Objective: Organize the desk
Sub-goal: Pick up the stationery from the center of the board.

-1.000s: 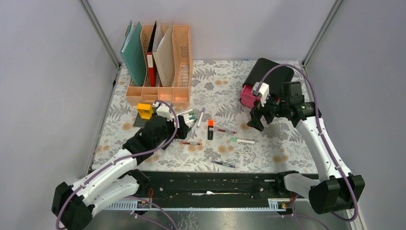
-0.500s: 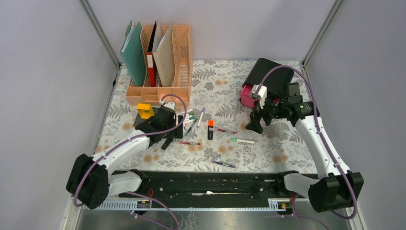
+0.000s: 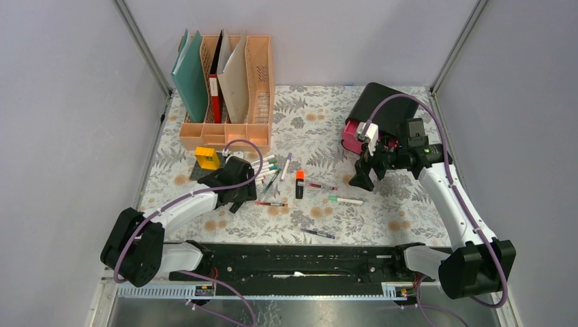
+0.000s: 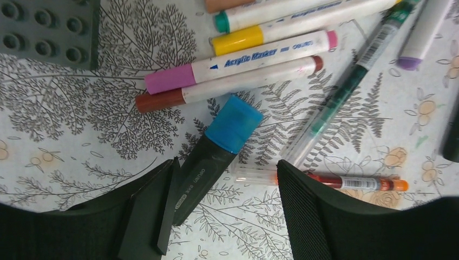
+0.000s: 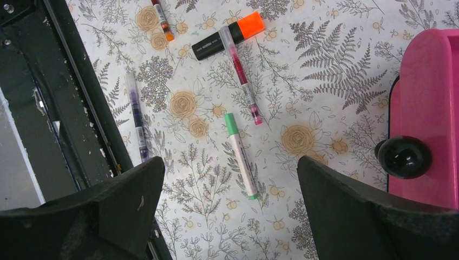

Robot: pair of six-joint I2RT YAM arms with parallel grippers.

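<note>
Left gripper (image 4: 228,162) hangs low, jaws apart astride a blue-capped highlighter (image 4: 233,123) (its barrel lies against one finger (image 4: 151,211)). Right gripper (image 5: 230,162) gapes wide beside the pink drawer (image 5: 427,97). The desk (image 3: 320,122) spreads beneath both arms.

The left arm (image 3: 184,204) is stretching low and forward, the left gripper (image 4: 224,189) pointing down with fingers (image 4: 146,211) standing partly apart; the right arm (image 3: 453,197) is arching high, the right gripper (image 5: 230,184) hanging tilted downward, fingers (image 5: 352,206) spread wide.
</note>
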